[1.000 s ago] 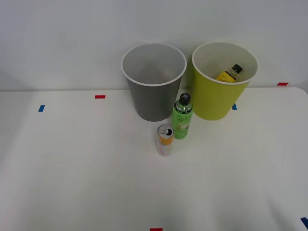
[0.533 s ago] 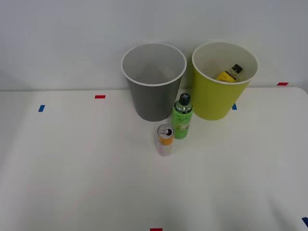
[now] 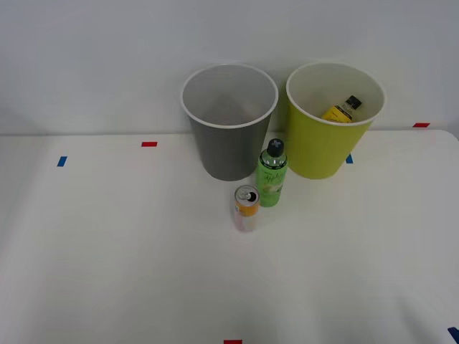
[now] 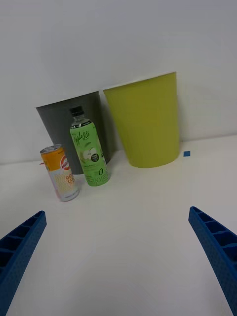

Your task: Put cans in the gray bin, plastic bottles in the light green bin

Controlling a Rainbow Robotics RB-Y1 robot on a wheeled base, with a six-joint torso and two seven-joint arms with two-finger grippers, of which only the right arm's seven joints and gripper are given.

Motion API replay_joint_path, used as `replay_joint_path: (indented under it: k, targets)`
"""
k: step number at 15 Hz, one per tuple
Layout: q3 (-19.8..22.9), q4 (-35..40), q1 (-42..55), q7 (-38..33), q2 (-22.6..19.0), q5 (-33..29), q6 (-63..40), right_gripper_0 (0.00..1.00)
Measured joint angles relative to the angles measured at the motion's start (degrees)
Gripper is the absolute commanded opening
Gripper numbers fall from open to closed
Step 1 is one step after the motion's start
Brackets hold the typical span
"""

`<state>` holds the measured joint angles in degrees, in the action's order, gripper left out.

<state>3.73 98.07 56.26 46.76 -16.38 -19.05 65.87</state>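
Worktop [image 3: 107, 251] from the front view: orange and white can [image 3: 246, 208] upright before the gray bin [image 3: 229, 122], green bottle [image 3: 272, 174] just beside it; yellow bottle [image 3: 341, 110] already inside the light green bin [image 3: 333, 123].

From the right wrist, the tool [image 4: 118, 252] gapes wide, both upright containers ahead, well apart from it. The bottle's label seems to read "Apple Lite".

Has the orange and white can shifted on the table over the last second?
No. The orange and white can stands upright in the same spot, just in front of the gray bin and beside the green bottle, as before.
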Motion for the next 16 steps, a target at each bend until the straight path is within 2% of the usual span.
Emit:
replay_joint_path:
  k: [16]
  targets:
    - [-0.21,0.01,0.25,0.34,-0.06,0.58,0.32,1.0]
